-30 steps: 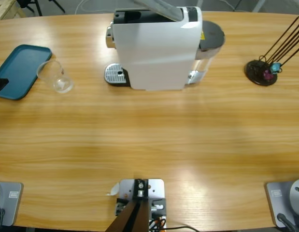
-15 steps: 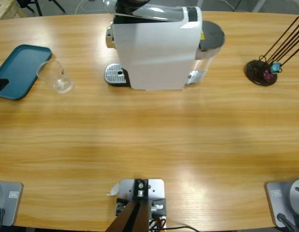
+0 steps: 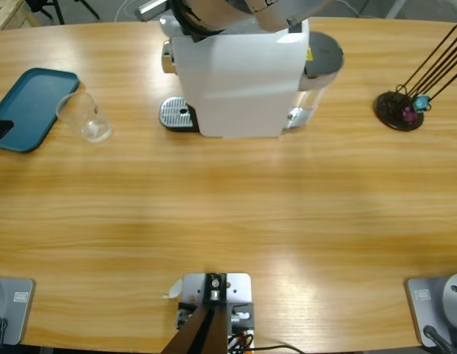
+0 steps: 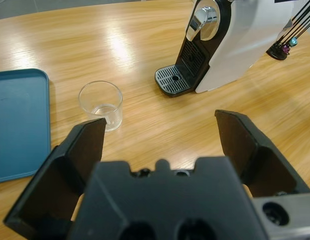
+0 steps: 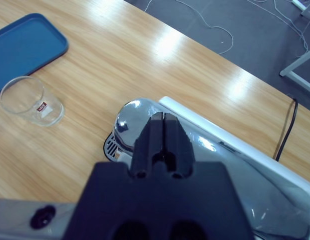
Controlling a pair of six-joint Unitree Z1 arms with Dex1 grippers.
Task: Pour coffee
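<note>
The white coffee machine [image 3: 239, 77] stands at the table's far middle, its drip grate [image 3: 176, 114] facing left. An empty-looking clear glass [image 3: 84, 116] stands on the wood beside the teal tray [image 3: 32, 107]; the coffee is out of view. My right arm [image 3: 235, 9] reaches in from the top over the machine. In the right wrist view my right gripper [image 5: 164, 117] is shut, just above the machine's chrome head [image 5: 128, 122]. My left gripper [image 4: 161, 121] is open and holds nothing, with the glass [image 4: 100, 104] ahead to its left and the machine [image 4: 230, 40] further off.
A black capsule stand [image 3: 399, 109] with thin rods sits at the far right. The teal tray [image 4: 17, 125] lies left of the glass. Bare wood stretches across the near half of the table [image 3: 235, 221].
My right arm has come further in from the top edge, and it now covers the machine's top. The glass, tray and machine have not moved.
</note>
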